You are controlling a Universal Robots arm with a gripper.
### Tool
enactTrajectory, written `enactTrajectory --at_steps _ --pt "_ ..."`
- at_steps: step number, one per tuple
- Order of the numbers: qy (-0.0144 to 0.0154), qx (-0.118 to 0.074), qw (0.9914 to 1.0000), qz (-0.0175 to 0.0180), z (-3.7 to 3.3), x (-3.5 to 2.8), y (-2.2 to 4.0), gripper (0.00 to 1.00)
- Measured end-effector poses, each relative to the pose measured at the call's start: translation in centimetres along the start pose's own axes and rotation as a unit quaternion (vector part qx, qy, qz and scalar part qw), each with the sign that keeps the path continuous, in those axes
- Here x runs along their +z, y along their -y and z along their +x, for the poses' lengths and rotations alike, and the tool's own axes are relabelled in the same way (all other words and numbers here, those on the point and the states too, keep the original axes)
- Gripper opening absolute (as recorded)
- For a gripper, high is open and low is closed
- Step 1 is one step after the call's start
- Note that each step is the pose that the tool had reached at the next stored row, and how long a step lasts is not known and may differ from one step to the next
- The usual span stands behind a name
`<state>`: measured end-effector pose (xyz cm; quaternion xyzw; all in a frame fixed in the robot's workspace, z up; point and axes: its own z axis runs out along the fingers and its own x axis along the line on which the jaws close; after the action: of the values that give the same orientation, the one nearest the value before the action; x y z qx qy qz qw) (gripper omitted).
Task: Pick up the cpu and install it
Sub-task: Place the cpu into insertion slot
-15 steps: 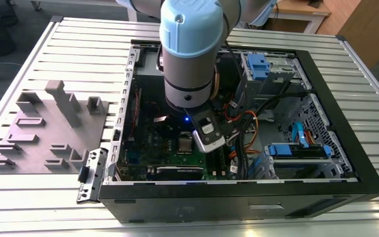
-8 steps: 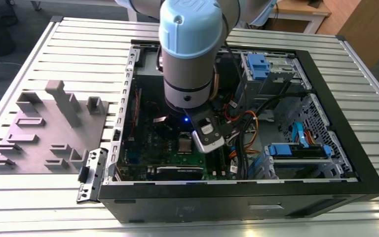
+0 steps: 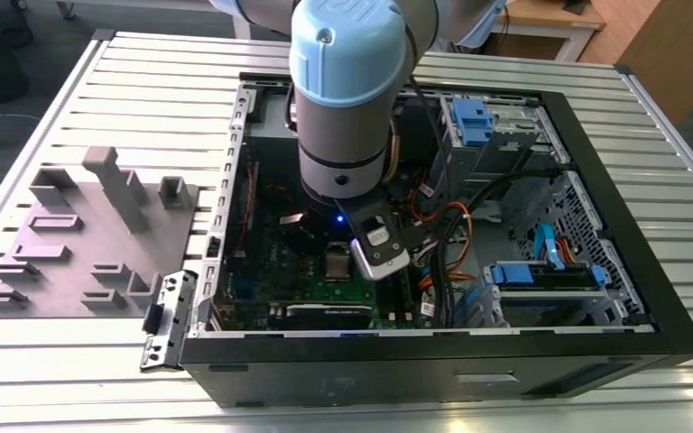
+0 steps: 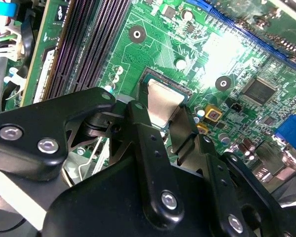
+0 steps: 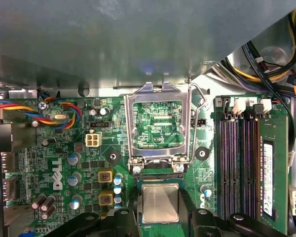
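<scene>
The arm [image 3: 346, 99] stands almost vertical, its thick grey and blue segment pointing straight down, and the wrist [image 3: 344, 176] sits directly under it. In the second wrist view the gripper [image 4: 162, 107] has its two black fingers [image 4: 144, 138] drawn close, one on each side of the cpu [image 4: 163, 98], touching its edges.

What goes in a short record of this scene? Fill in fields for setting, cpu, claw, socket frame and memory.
setting: open computer case on a slatted table
cpu: at the socket on the green board, metal top up
claw: shut on the cpu, a finger at each side
socket frame: swung open beside the cpu
memory: one stick beside dark slots
</scene>
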<state>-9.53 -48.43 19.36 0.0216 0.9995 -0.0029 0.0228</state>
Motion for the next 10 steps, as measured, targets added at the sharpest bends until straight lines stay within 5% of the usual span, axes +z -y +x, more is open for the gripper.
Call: enactTrajectory --at_steps 10 --pt "0.0003 -0.001 1.00000 0.0000 0.19 0.28 0.01 0.42"
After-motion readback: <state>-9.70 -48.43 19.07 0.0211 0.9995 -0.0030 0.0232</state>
